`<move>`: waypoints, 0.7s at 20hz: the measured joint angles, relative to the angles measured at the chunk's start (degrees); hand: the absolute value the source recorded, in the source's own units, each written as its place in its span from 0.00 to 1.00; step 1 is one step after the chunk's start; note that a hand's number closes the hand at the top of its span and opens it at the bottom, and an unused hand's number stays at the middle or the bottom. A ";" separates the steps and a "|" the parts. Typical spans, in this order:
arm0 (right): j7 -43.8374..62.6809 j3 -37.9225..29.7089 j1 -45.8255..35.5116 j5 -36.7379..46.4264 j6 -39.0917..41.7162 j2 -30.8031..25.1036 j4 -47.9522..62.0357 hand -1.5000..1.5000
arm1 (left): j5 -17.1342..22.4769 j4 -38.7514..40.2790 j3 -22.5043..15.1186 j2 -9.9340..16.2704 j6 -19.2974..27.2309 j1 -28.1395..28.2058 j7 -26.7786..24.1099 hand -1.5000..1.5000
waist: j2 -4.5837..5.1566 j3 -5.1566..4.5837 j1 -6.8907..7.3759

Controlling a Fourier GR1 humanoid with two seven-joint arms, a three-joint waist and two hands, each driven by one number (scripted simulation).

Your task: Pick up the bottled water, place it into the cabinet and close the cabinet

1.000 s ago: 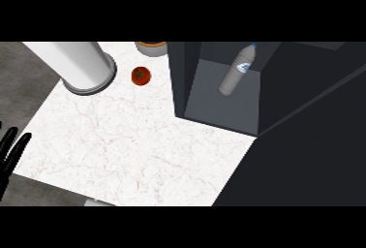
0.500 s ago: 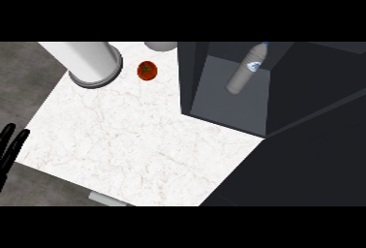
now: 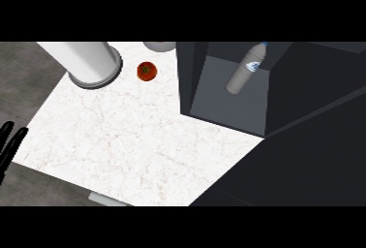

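**Bottle already in cabinet; door was the open item**

- Bottled water (image 3: 244, 71) stood inside the dark cabinet (image 3: 214, 109), upper right of the head view, leaning slightly, cap toward the top edge. No hand touched it.
- Handling, my read: clear plastic, light to moderate if full, body gives a little when squeezed, smooth and likely slippery around the label. Tall and narrow, so it would tip easily. If it needed re-seating, I'd take it mid-body just below the label, fingers wrapped round, not at the cap.
- Left hand (image 3: 8, 147) showed only as black fingers at the left edge, off the table (image 3: 136, 140), straight and holding nothing. Looked at rest.
- Right hand wasn't visible. The white cylinder (image 3: 85, 60) at top left was an upright object on the table, but I couldn't confirm what.
- Nearby: a small red tomato-like item (image 3: 146, 71) on the table, just beside that cylinder and left of the cabinet; a pale rounded object (image 3: 160, 46) at the top edge, cut off, unidentifiable.
- Obstructions: a large dark panel (image 3: 300, 164) filled the lower right, likely the open door. Its swing path looked free of table items; the tomato sat well apart from it.
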 measured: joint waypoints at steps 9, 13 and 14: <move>8.92 -3.45 -12.32 -1.60 -1.85 4.09 8.78 1.00 | 0.45 1.29 0.23 -0.06 -0.57 -0.54 0.22 0.00 | -0.44 0.11 0.14; 12.81 -4.33 -18.43 -2.67 -3.37 7.35 14.59 1.00 | 0.66 1.68 0.22 -0.12 -0.80 -0.76 0.38 0.00 | -0.58 0.32 0.13; 13.66 -4.33 -19.98 -3.04 -3.56 8.26 15.85 1.00 | 0.64 1.82 0.18 -0.14 -0.84 -0.81 0.42 0.00 | -0.66 0.37 0.00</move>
